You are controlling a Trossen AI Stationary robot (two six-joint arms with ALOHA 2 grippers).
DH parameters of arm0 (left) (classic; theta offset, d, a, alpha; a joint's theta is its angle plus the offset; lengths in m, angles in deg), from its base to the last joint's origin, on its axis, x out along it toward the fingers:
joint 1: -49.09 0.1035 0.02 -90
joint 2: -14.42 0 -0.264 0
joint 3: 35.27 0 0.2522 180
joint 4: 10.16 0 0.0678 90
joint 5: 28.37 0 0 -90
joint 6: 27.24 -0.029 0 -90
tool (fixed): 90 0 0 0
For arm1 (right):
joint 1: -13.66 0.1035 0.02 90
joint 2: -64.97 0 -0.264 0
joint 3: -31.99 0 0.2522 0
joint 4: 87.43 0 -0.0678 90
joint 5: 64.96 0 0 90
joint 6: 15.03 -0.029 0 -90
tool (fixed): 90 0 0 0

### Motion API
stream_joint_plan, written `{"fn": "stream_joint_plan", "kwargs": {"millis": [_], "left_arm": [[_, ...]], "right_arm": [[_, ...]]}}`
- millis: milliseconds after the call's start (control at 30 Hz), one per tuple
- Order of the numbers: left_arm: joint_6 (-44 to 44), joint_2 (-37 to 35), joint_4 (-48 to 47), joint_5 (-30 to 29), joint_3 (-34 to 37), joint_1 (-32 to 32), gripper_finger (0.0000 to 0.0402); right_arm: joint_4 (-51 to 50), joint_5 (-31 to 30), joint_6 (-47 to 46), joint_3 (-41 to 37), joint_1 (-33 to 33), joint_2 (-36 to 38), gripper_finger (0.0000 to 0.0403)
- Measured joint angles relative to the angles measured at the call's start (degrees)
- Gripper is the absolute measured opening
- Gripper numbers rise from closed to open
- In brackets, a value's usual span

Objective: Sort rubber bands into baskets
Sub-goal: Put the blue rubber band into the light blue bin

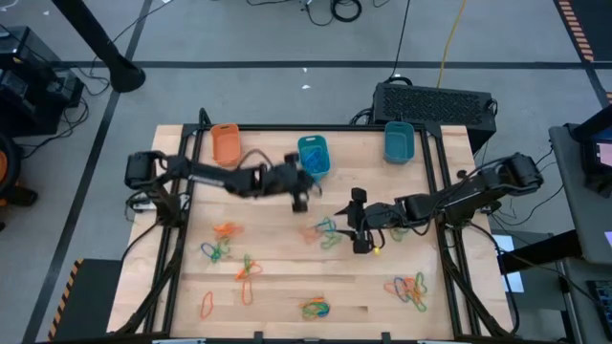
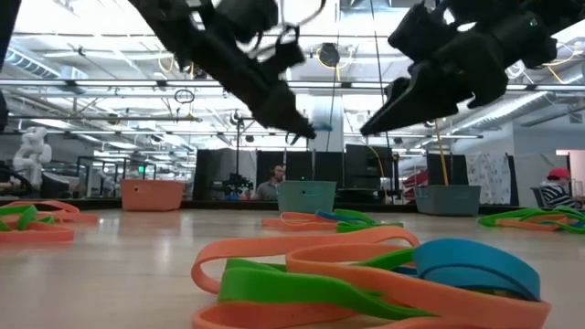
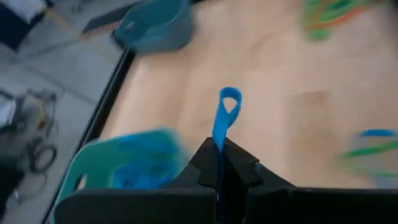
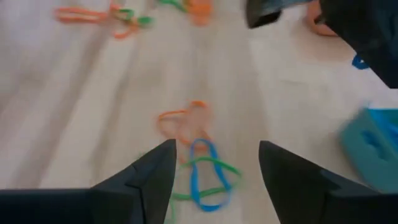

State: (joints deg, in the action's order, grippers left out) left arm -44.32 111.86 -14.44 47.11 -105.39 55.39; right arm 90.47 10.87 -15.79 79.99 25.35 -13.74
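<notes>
Pinched flat in the left claw (image 3: 219, 163), a thin blue rubber loop (image 3: 225, 118); right claw (image 4: 214, 165) gapes wide, empty.

Grey floor (image 1: 287, 38) with black cables (image 1: 335, 10), wooden table (image 1: 287, 268), bright ceiling lights (image 2: 91, 37), seated person (image 2: 271, 185)

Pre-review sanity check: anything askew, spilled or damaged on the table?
Nothing stands out. The three baskets stand upright along the far edge, rubber bands lie in loose clusters awaiting sorting, and the left gripper pinches a blue band.
</notes>
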Motion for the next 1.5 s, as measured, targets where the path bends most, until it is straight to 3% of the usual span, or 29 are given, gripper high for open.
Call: {"fn": "stream_joint_plan", "kwargs": {"millis": [100, 333, 500, 967, 1100, 1500], "left_arm": [[1.8, 1.0, 0.2, 4.7, 0.0, 6.4, 0.0002], [15.3, 1.7, 4.2, 10.5, 0.0, 15.9, 0.0002], [22.1, 1.7, 5.7, 13.5, 0.0, 18.1, 0.0001], [25.5, 8.4, 10.0, 14.0, 0.0, 18.1, 0.0016], [25.4, 8.3, 10.9, 14.0, 0.0, 18.1, 0.0047], [28.7, 8.3, 11.1, 11.1, 0.0, 18.2, 0.0193]], "right_arm": [[-3.0, -5.7, -0.3, 0.0, -0.1, 1.6, 0.0220], [-7.6, -17.8, -1.5, 0.0, -0.1, 3.0, 0.0211], [-7.4, -18.2, -0.2, 0.0, -0.1, 3.0, 0.0210], [-5.8, -18.9, 2.9, 0.0, -0.1, 3.0, 0.0210], [-5.8, -18.9, 4.0, 0.0, -0.2, 3.0, 0.0210], [-5.9, -18.8, 4.5, 0.0, -0.7, 3.0, 0.0210]]}}
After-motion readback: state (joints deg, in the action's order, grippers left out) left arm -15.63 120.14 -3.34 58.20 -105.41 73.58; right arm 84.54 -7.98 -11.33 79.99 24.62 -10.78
